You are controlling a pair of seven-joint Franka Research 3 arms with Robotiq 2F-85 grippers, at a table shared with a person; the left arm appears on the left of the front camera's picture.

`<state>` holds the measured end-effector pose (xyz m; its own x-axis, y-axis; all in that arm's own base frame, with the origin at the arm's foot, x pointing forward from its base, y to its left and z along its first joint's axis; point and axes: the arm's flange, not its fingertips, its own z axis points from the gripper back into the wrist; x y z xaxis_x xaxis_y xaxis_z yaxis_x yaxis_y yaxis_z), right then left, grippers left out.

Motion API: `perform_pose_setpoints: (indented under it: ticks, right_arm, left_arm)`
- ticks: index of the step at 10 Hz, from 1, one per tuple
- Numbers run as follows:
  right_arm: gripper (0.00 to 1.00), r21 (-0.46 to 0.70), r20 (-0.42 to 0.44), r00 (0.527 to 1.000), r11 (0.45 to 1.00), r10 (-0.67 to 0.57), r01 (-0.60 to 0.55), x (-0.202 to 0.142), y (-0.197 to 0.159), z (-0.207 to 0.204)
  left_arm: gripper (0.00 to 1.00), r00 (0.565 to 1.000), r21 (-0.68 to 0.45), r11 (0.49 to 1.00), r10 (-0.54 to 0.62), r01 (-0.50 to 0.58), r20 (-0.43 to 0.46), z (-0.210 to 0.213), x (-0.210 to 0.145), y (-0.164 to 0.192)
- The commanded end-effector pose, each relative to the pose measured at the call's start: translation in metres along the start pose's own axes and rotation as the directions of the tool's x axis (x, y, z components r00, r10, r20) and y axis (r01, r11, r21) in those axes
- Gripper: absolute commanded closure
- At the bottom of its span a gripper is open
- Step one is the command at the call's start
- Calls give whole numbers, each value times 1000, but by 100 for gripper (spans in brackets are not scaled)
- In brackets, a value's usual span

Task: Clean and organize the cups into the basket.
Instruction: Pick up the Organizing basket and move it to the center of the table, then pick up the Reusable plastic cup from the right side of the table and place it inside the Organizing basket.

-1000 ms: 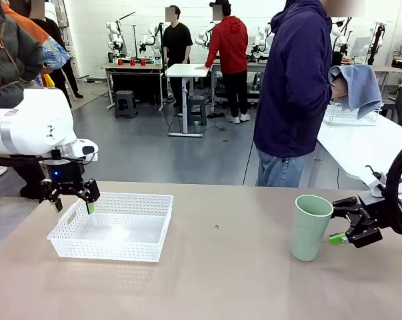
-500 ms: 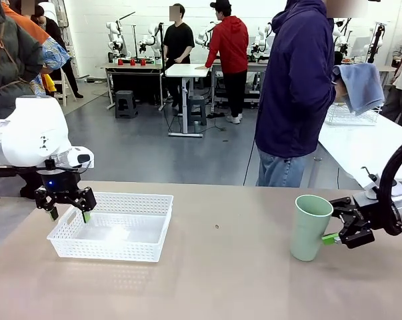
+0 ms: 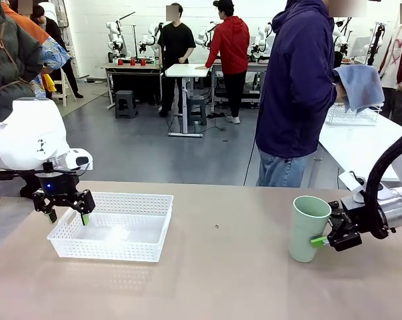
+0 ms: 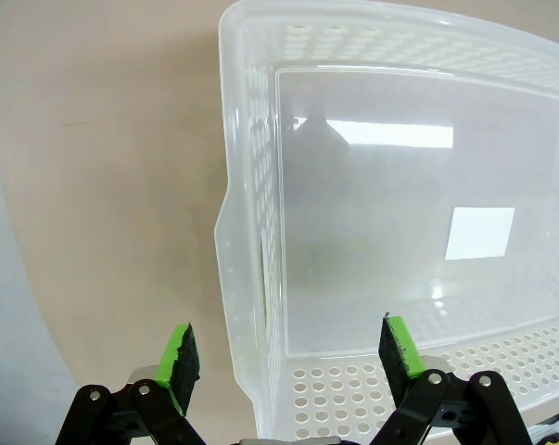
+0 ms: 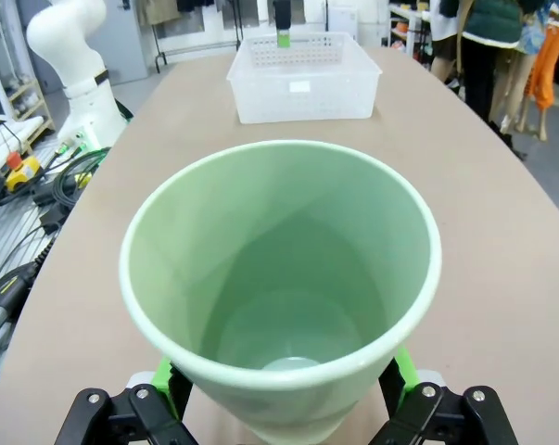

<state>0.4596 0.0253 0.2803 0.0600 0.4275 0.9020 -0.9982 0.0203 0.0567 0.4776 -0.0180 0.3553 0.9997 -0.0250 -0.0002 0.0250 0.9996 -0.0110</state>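
The pale mint green cup (image 3: 309, 228) stands upright at the table's right, leaning slightly. My right gripper (image 3: 321, 235) is open with its fingers on either side of the cup's lower body; in the right wrist view the cup (image 5: 284, 278) spans the gap between both pads. The white lattice basket (image 3: 107, 248) sits at the left. My left gripper (image 3: 66, 215) hangs open over its left wall, and the left wrist view shows that rim (image 4: 251, 232) between the fingertips. The brown-tan cup is hidden.
A person in a navy top (image 3: 294, 87) stands at the far edge, holding a blue cloth (image 3: 359, 85). A white wire basket (image 3: 351, 115) sits on the side table behind. The right wrist view shows the basket (image 5: 302, 93) far across bare tabletop.
My right gripper has moved left until its fingers flank the mint cup, nudging the cup slightly left. My left gripper has shifted left and lower onto the basket's left wall.
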Motion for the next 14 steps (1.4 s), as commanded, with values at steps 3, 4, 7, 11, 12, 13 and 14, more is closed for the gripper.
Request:
perform_pose_setpoints:
  ticks: [3,4,7,11,12,13,14]
  right_arm:
    - [0,11,80,995,998,61,-62,-2,-8,-18]
    - [0,16,87,994,998,62,-63,-2,-8,-21]
    - [58,29,98,992,996,83,-86,-4,-8,-22]
    - [73,20,107,992,997,72,-74,-5,-9,-20]
    - [100,19,107,992,997,71,-74,-5,-9,-20]
    - [100,18,108,992,997,70,-72,-5,-9,-19]
    - [100,19,109,992,997,69,-72,-5,-9,-19]
  left_arm:
    - [0,1000,-28,1000,3,-3,-7,-7,-9,-3]
    - [0,1000,-18,999,28,-28,-2,-10,-8,-3]
    - [0,1000,-26,999,23,-23,-14,-13,-7,-2]
    - [100,999,-24,1000,14,-15,-39,-13,-8,0]
    - [64,999,-20,1000,17,-18,-44,-13,-8,0]
    - [100,999,-18,1000,20,-21,-48,-14,-8,0]
    - [100,999,-16,1000,20,-21,-51,-14,-7,1]
